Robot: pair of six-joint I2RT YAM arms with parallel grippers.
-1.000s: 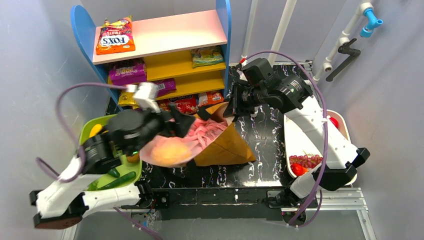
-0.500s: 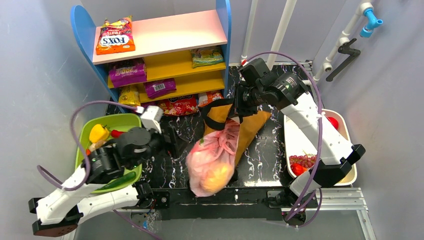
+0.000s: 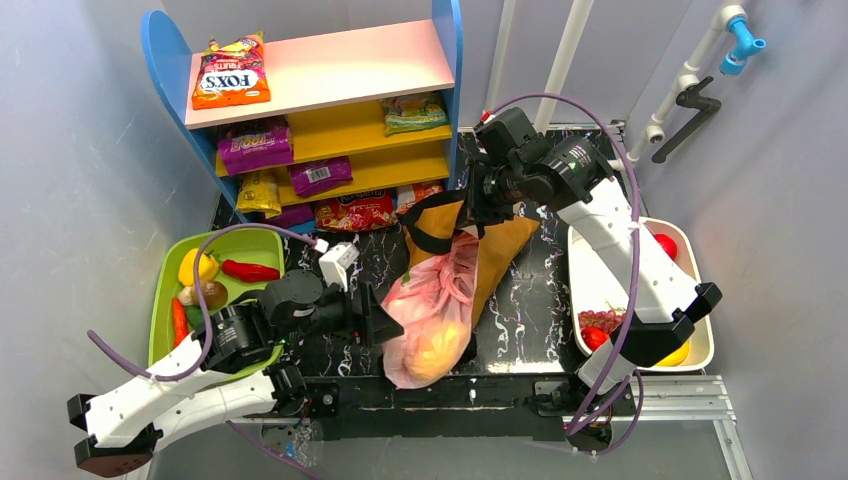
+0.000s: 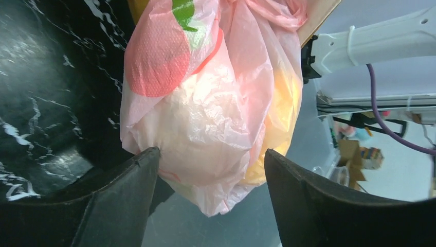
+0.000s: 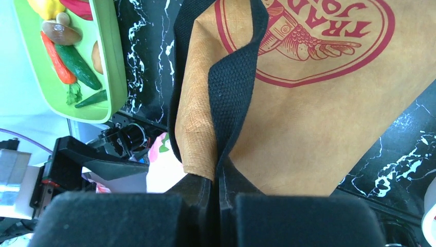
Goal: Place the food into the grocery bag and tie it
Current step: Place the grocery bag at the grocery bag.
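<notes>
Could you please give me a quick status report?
Left gripper open, fingers astride pink grocery bag. Right gripper shut on brown paper bag strap. Yellow fruit bagged; pink bag top overlaps brown bag.

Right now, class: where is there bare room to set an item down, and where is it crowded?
Bare: the black tabletop between the paper bag and the white tray; also the top shelf right of the candy packet. Crowded: around the pink bag and left pincer.
</notes>
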